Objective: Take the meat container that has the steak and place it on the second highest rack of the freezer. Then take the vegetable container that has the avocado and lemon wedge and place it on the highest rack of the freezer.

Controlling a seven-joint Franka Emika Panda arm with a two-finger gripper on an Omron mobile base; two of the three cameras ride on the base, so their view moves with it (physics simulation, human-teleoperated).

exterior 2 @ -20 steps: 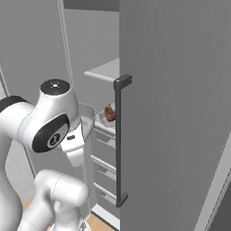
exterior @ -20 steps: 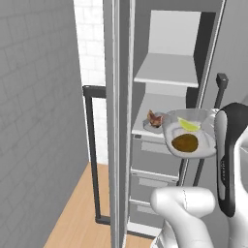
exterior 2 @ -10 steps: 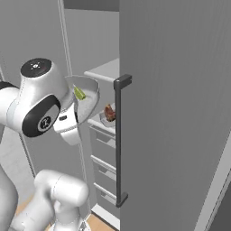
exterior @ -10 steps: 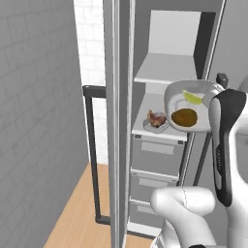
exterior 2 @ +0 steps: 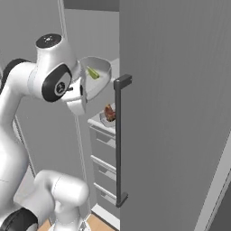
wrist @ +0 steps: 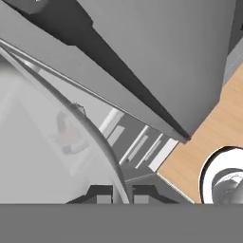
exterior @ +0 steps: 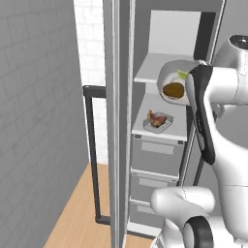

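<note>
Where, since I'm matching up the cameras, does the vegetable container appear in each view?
Left base view: vegetable container upper right of centre, near the highest rack.
Right base view: upper left of centre, beside the arm.
Hand view: translucent curved wall, left half.
Shared landmark: the grey drawers.
</note>
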